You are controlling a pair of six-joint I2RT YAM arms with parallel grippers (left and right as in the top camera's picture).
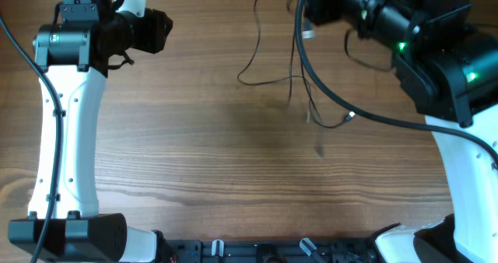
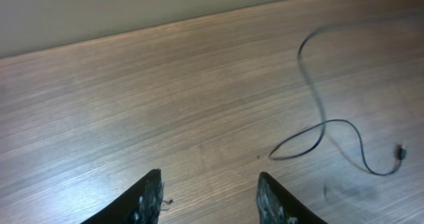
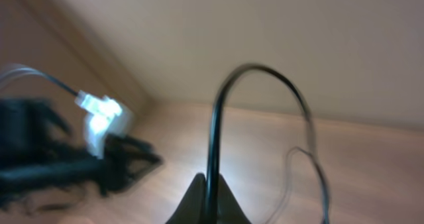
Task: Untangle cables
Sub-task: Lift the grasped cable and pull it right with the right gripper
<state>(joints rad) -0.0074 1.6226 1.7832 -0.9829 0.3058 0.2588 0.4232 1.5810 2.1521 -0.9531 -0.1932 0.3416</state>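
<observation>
1. Right arm [image 1: 436, 68], nearest the overhead camera, reaches over the far side of the table [image 1: 179, 162]; left arm [image 1: 66, 138] stands opposite.
2. Your right gripper [image 3: 209, 199] is pinched closed on one black cable [image 3: 213, 138], which arches upward from it.
3. Your left gripper [image 2: 209, 196] is half open, holding nothing, over bare wood.
4. Loose cables [image 1: 292, 78] trail across the table below the right gripper, well apart from the left. Lift slowly, so the crossed strands slide free.
5. Watch the silver-tipped plug [image 1: 352, 115]; it could snag.

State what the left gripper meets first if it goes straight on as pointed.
Likely only the bare table: the left gripper faces plain wood, with the thin black cable off to the right. Depth is unclear.
</observation>
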